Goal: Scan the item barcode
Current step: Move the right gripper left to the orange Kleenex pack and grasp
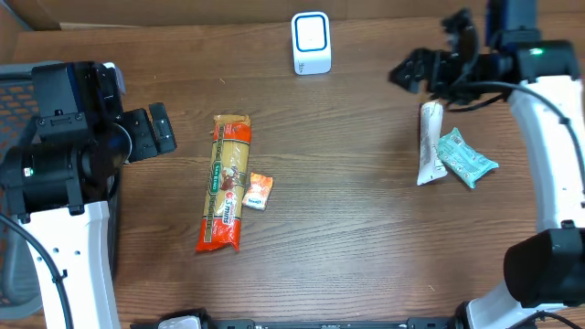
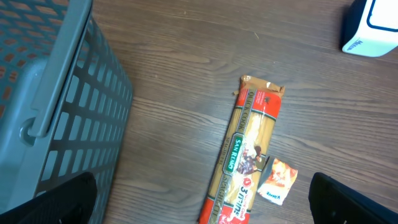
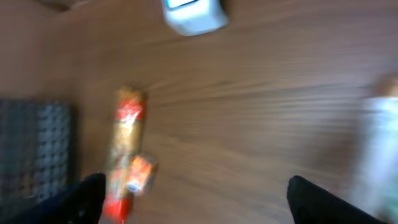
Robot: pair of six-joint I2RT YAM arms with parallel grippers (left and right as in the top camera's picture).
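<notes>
- Just near-side of the right jaws, apart from them, a white pouch [image 1: 430,144] lies flat on the desk [image 1: 347,228], its long side running away from the jaws toward the front edge.
- Touching the pouch on the side away from the left jaws lies a teal packet [image 1: 466,157], set at a slant.
- The right jaws are spread wide with nothing between them. In the blurred right wrist view the two dark fingers [image 3: 84,199] stand in opposite lower corners with bare wood between.
- Ahead of the right jaws, across open desk and toward the far edge, the white scanner [image 1: 311,42] with its blue-rimmed face stands upright, well apart from the pouch.
- Farther out from the right jaws, past the middle of the desk, a long spaghetti pack [image 1: 228,183] lies flat, lengthwise from far to near.
- A small orange packet [image 1: 258,191] sits just beside the pack's lower half, on the side facing the right jaws. Whether the two touch cannot be told.
- The left jaws are also spread wide and hold nothing. The left wrist view shows one finger [image 2: 59,199] in each lower corner, with the near end of the spaghetti pack and the orange packet lying ahead of the gap.
- Beside the left jaws, on their outer side, stands a grey slatted basket [image 2: 56,106].
</notes>
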